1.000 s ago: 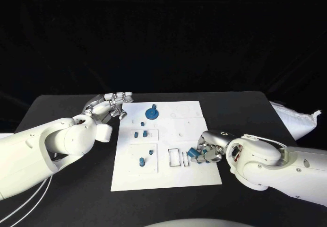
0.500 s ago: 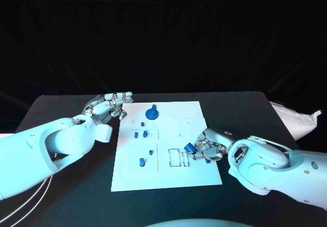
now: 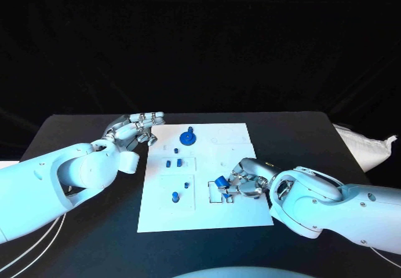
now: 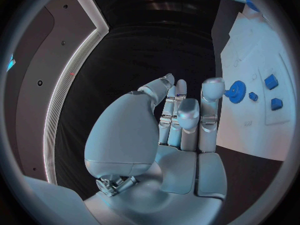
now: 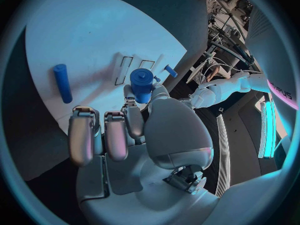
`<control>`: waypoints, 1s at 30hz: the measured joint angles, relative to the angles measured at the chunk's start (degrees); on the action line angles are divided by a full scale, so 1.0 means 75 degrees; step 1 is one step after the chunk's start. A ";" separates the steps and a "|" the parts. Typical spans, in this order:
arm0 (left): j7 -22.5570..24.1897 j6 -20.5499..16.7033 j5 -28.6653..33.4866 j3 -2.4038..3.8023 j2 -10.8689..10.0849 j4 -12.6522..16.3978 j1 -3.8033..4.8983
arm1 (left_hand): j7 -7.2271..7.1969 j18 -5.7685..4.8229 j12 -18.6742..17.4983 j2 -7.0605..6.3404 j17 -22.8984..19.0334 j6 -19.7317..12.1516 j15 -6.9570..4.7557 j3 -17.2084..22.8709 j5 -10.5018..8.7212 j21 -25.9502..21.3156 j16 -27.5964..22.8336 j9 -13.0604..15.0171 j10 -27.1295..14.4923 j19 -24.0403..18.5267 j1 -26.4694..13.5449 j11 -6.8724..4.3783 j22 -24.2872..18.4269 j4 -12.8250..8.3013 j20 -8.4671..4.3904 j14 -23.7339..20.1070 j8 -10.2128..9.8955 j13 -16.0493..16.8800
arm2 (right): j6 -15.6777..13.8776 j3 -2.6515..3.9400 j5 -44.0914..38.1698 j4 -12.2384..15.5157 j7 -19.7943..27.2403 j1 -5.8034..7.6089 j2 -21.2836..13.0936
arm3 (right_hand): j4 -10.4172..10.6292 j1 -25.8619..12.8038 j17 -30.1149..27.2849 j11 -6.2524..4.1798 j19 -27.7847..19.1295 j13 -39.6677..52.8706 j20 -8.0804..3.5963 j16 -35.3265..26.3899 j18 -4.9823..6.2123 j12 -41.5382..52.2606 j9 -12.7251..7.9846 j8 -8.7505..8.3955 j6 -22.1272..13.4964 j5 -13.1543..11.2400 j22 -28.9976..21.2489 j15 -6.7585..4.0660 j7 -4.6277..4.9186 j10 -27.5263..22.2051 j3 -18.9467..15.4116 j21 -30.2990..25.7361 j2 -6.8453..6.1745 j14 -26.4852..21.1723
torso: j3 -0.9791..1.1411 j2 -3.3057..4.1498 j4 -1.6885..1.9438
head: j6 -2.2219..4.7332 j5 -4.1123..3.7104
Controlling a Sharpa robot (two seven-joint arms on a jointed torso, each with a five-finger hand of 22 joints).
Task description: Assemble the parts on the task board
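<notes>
Head view first: the white task board (image 3: 238, 215) lies flat on the matte black table (image 3: 301, 133), a smooth pale rectangle with shallow outlined slots, and it is the landmark for everything here. The right hand (image 3: 242, 180), silver and glossy, sits over the board's near right part, and it pinches a small blue cylinder part (image 3: 221, 182) just above the rectangular slots (image 3: 215, 192); the right wrist view shows that same stubby, round-topped piece (image 5: 142, 83) caught at the fingertips (image 5: 129, 91), with the other fingers curled loosely below. Against the picture of a second ago, that hand has shifted a little way inward at the slots, carrying the part with it. The left hand (image 3: 134, 128) hovers at the board's far left corner, empty, fingers extended and slightly apart, and it has stayed put; the left wrist view shows its palm (image 4: 181, 135) with straight metallic fingers beside the board's edge. On the board, a blue gear (image 3: 187, 138) with a short stem stands near the far edge, small blue pegs (image 3: 173, 163) sit just nearer than it, and a blue upright pin (image 3: 175, 197) stands in the near left area. A long blue rod (image 5: 62, 82) lies flat on the board in the right wrist view. Beyond the board's right side, past the table edge, a white crinkled bag (image 3: 361, 149) rests against a dark backdrop.
</notes>
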 measured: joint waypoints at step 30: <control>-0.0096 0.0076 0.0000 0.0000 -0.0010 0.0004 -0.0006 | 0.0028 0.0000 0.0039 0.0061 -0.0016 -0.0029 0.0000 0.0000 0.0000 0.0002 0.0000 0.0000 -0.0028 0.0000 0.0061 0.0028 -0.0010 0.0000 0.0000 0.0000 -0.0001 0.0007 | 0.0530 0.0001 -0.0557 -0.0247 -0.0566 -0.0070 0.0435 | 0.0010 -0.1854 0.0004 -0.0297 0.0055 0.0066 -0.0055 0.0009 0.0000 -0.0176 0.0886 0.0170 0.0451 -0.2574 0.0000 -0.0177 -0.0372 0.0297 -0.1375 0.0029 0.0163 0.0019 | 0.0013 0.0001 0.0015 | 0.0002 0.0059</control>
